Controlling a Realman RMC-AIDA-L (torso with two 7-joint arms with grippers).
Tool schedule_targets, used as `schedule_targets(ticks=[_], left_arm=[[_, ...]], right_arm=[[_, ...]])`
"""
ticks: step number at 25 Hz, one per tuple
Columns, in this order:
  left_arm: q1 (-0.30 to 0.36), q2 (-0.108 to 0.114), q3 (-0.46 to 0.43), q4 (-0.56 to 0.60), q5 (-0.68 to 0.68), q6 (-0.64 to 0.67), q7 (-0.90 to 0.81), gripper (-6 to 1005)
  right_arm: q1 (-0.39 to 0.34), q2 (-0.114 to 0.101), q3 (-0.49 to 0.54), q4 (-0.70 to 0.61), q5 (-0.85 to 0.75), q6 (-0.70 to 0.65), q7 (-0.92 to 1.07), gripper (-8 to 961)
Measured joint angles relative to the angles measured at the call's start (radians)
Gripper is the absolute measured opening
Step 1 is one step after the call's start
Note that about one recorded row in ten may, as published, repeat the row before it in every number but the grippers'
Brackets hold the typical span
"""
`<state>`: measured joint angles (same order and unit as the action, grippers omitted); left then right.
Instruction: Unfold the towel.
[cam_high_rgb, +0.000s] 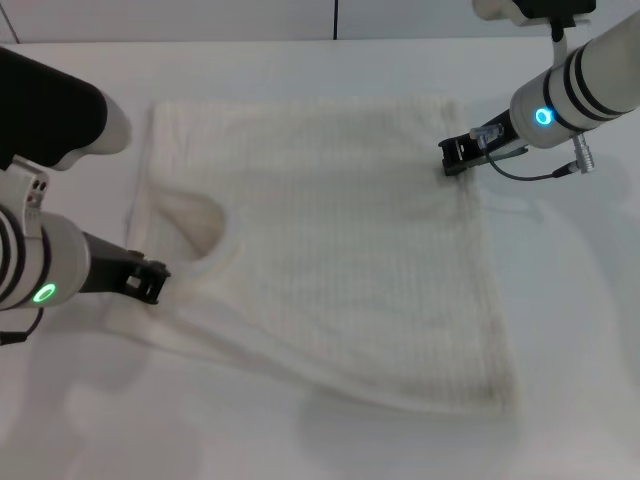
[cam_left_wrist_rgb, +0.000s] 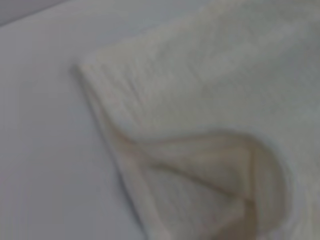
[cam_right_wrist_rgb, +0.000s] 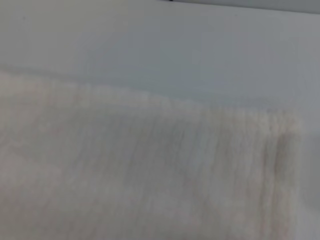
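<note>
White desk (cam_high_rgb: 580, 330) carries the towel (cam_high_rgb: 340, 260) at centre, mostly flat. Left gripper (cam_high_rgb: 155, 280) pinches a raised fold at 9 o'clock. Right gripper (cam_high_rgb: 452, 157) touches the 2 o'clock edge; aperture cannot be determined.

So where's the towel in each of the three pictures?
Head view: the towel covers the middle of the table, between the left gripper and right gripper.
Left wrist view: the towel fills most of the picture.
Right wrist view: the towel fills the lower half.
Shared landmark: the bulging open fold, also seen in the left wrist view.
</note>
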<state>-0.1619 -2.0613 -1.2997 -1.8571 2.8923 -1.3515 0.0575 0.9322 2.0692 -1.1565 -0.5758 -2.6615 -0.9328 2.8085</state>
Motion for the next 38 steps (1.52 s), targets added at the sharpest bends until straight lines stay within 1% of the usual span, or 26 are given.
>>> schedule_targets(ticks=[4, 9, 14, 21, 22, 23, 25, 26, 27, 30, 31, 32, 33, 34, 36, 37, 38], left_arm=[[0.001, 0.003, -0.023, -0.002, 0.001, -0.036, 0.0, 156], [0.001, 0.005, -0.045, -0.006, 0.002, -0.081, 0.001, 358], [-0.001, 0.018, -0.06, -0.009, 0.004, -0.125, -0.01, 368], [0.003, 0.025, -0.053, -0.042, 0.004, -0.152, -0.006, 382], [0.008, 0.023, -0.051, -0.076, 0.004, -0.151, 0.008, 384], [0.008, 0.023, -0.051, -0.076, 0.004, -0.151, 0.008, 386], [0.003, 0.013, -0.05, -0.108, 0.003, -0.131, 0.026, 390], [0.003, 0.013, -0.05, -0.108, 0.003, -0.131, 0.026, 392], [-0.018, 0.006, -0.043, -0.106, 0.002, -0.098, 0.035, 394], [-0.028, 0.004, -0.037, -0.099, 0.001, -0.079, 0.037, 399], [-0.041, 0.003, -0.026, -0.083, 0.0, -0.057, 0.038, 401], [-0.096, 0.002, 0.0, -0.008, 0.0, 0.002, 0.04, 403], [-0.096, 0.002, 0.0, -0.008, 0.0, 0.002, 0.04, 405], [-0.108, 0.002, 0.001, 0.016, 0.0, 0.04, 0.05, 407], [-0.107, 0.003, -0.009, 0.046, 0.001, 0.144, 0.084, 411], [-0.1, 0.003, -0.016, 0.057, 0.0, 0.193, 0.102, 413], [-0.083, 0.003, -0.029, 0.073, 0.001, 0.299, 0.135, 415]], right_arm=[[-0.001, 0.0, 0.0, 0.001, 0.0, 0.0, -0.001, 45], [-0.004, 0.0, 0.0, 0.001, 0.0, 0.0, -0.004, 46], [-0.009, 0.002, 0.0, 0.001, 0.0, 0.002, -0.005, 48], [-0.008, 0.002, 0.0, 0.001, 0.0, 0.002, -0.005, 49], [-0.008, 0.002, 0.0, 0.001, 0.0, 0.004, -0.006, 50], [-0.008, 0.002, 0.0, 0.001, 0.0, 0.004, -0.006, 50], [-0.009, 0.002, 0.0, 0.001, 0.0, 0.005, -0.006, 50], [-0.009, 0.002, 0.0, 0.001, 0.0, 0.005, -0.006, 51], [-0.009, 0.002, 0.0, 0.001, 0.0, 0.004, -0.006, 51], [-0.009, 0.002, 0.0, 0.0, 0.0, 0.003, -0.006, 52], [-0.009, 0.002, 0.0, -0.001, 0.0, 0.002, -0.006, 52], [-0.01, 0.003, 0.0, -0.009, 0.0, 0.002, -0.008, 52], [-0.013, 0.003, 0.0, -0.019, 0.0, 0.002, -0.012, 53], [-0.013, 0.003, 0.0, -0.019, 0.0, 0.002, -0.012, 53], [-0.04, 0.007, -0.01, -0.075, 0.004, 0.002, -0.025, 53], [-0.086, 0.013, -0.049, -0.162, 0.012, 0.003, -0.03, 54], [-0.086, 0.013, -0.049, -0.162, 0.012, 0.003, -0.03, 54]])
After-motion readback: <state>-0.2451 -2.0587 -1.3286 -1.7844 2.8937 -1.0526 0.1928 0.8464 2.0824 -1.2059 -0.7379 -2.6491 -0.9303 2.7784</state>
